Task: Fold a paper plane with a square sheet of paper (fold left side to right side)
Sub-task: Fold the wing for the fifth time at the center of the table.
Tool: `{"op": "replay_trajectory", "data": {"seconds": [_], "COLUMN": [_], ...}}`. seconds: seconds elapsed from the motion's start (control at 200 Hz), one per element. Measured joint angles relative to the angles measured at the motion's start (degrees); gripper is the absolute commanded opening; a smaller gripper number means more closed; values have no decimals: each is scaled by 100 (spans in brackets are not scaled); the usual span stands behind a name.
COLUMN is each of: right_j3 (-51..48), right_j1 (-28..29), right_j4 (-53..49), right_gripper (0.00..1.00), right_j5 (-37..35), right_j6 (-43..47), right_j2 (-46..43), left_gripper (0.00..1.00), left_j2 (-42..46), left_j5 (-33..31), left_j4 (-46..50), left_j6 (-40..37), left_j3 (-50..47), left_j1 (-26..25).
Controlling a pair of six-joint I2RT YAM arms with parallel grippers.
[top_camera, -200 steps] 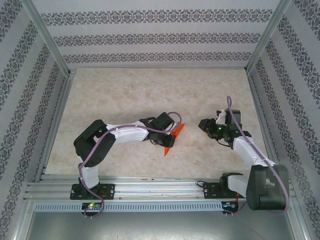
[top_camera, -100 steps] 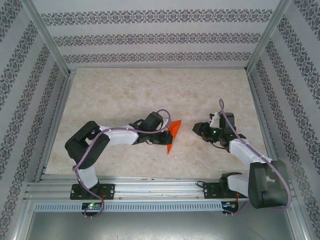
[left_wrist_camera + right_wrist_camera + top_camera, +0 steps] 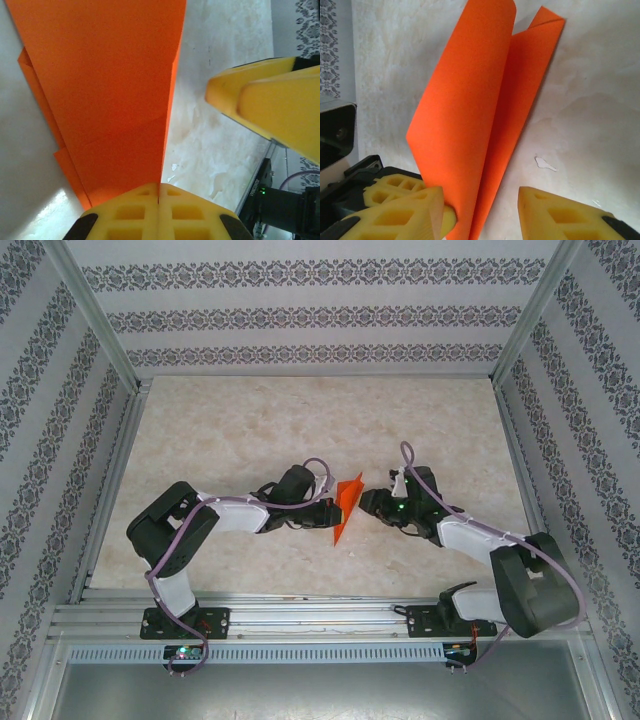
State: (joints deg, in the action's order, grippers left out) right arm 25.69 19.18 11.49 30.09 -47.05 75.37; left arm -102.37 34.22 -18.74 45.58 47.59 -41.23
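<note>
While the left pincer [image 3: 158, 194] is clamped fully closed on the near edge of the orange sheet [image 3: 346, 504], holding it up at mid-table between the two arms, the step in hand looks to be carrying the left flap over to the right. In the left wrist view the sheet rises from the closed jaws as a tall creased panel, with folded layers stepping out at its left margin. I cannot tell whether its far corner rests on the table [image 3: 250, 430]. To do this well, I judge that this grip should act as a firm anchor so the crease line does not wander. The flap should come over evenly, edges meeting before anything is pressed flat. Farther right, the right pincer [image 3: 480, 201] stands partly open with nothing gripped. The sheet's lower point sits in its gap, one finger [image 3: 405, 210] touching or just beside the curled, raised flap and the other finger [image 3: 560, 212] well apart from it. Closing too early would probably pinch both layers or buckle the thin paper. Around them lie marbled table surface, a small white fleck [image 3: 545, 163] just right of the sheet, patterned walls [image 3: 320, 315] and a metal rail [image 3: 300, 615] at the near edge. The main crowding, as I see it, is the two pincers working so near each other.
</note>
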Motion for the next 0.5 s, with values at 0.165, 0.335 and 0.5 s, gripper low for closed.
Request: {"op": "replay_trajectory", "data": {"seconds": [0.165, 0.335, 0.5], "right_j3": [9, 46, 46], "right_j1": [256, 363, 387], "right_j4": [382, 664, 883], "right_gripper": [44, 43, 43], "right_j5": [-229, -398, -538], "right_j6": [-232, -415, -520], "right_j2": [317, 575, 664], "left_gripper": [0, 0, 0], "left_j2": [-11, -116, -275], "left_j5": [129, 256, 363], "left_j4": [-304, -586, -743], "left_j6": [232, 431, 599], "left_j3": [-103, -103, -103], "left_j1": [37, 48, 48]}}
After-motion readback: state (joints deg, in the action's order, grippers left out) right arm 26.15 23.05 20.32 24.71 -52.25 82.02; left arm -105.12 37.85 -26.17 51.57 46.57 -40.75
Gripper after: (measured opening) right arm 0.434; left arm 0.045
